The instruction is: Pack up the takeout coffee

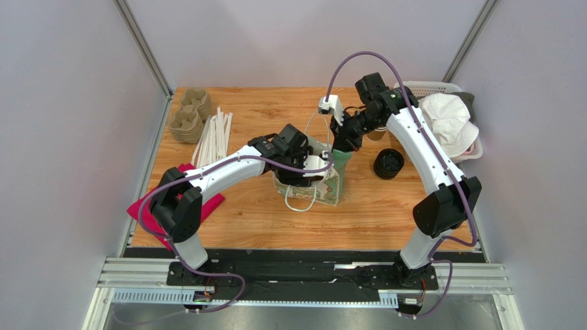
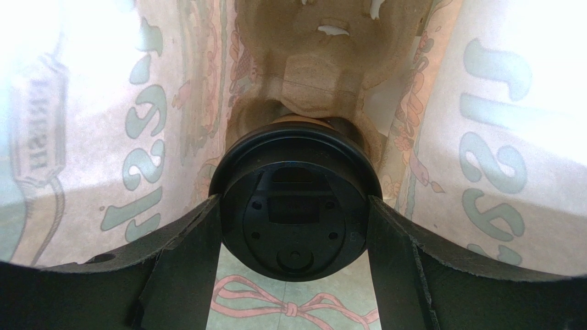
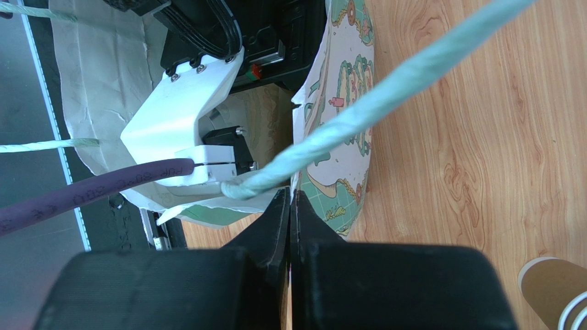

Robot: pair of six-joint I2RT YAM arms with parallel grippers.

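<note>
The takeout coffee [image 2: 296,180], a brown paper cup with a round black lid, sits between my left gripper's [image 2: 295,227] fingers [image 2: 189,247], which press on both sides of the lid. It is deep inside a printed paper bag [image 1: 329,184], against a brown cardboard cup carrier [image 2: 310,62]. In the top view the left gripper [image 1: 303,163] reaches into the bag's mouth and hides the cup. My right gripper [image 3: 290,203] is shut on the bag's rim [image 3: 303,185] and holds it up beside the light-green rope handle [image 3: 386,96]; it also shows in the top view [image 1: 342,148].
A black round lid piece [image 1: 388,163] lies right of the bag, with brown cups [image 3: 551,292] near it. Cardboard carriers [image 1: 189,115] and white sticks [image 1: 213,136] lie at the back left. A red cloth [image 1: 148,206] lies front left. A white basket [image 1: 451,120] stands back right.
</note>
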